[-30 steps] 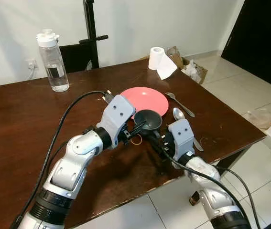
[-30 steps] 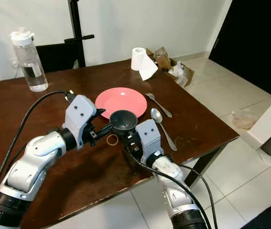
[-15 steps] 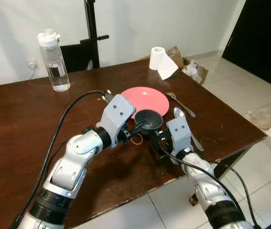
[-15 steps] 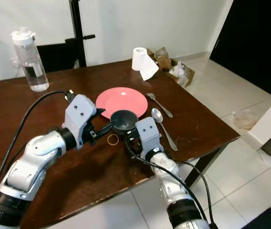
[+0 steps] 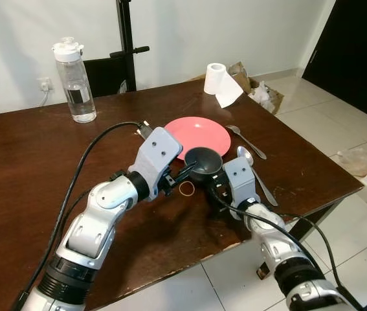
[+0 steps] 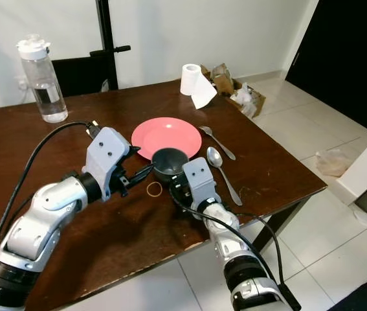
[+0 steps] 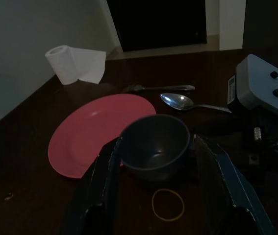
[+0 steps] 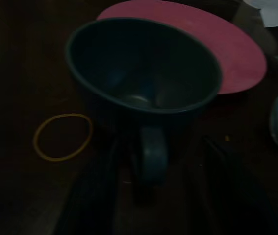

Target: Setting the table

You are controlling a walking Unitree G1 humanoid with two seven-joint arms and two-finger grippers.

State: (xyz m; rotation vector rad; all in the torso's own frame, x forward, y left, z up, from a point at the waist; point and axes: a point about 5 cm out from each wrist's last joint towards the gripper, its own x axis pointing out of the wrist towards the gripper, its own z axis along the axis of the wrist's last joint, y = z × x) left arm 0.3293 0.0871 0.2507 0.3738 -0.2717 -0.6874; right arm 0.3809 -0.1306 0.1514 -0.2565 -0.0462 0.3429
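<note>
Dark cup (image 5: 202, 163) sits at the near edge of the pink plate (image 5: 199, 133), between my two grippers, on the brown table (image 5: 34, 162); from the head views I can't tell if its base rests on the wood or is lifted clear. Left gripper (image 7: 156, 161) has its two black fingers spread either side of the cup body in the left wrist view, close to the walls, but contact isn't clear, so I read it as open around the cup, not yet clamped. Right gripper (image 6: 178, 183) is right up against the cup's near side; the right wrist view looks straight at the handle (image 8: 152, 152) with dark fingers flanking it, too dim for me to say open or closed. Yellow rubber band (image 5: 187, 188) lies flat on the table just beside the cup, on my side of it. Spoon (image 5: 253, 170) and fork (image 5: 244, 138) lie to the right of the plate, well placed already. Further off: water bottle (image 5: 74, 79) at the back left, paper roll (image 5: 219, 81) at the back right corner. Step in hand, my guess: positioning or handing over the cup beside the plate. Next move needs one gripper to get a firm hold while the other backs off, then set the cup down upright clear of the plate rim, without dragging the band.
</note>
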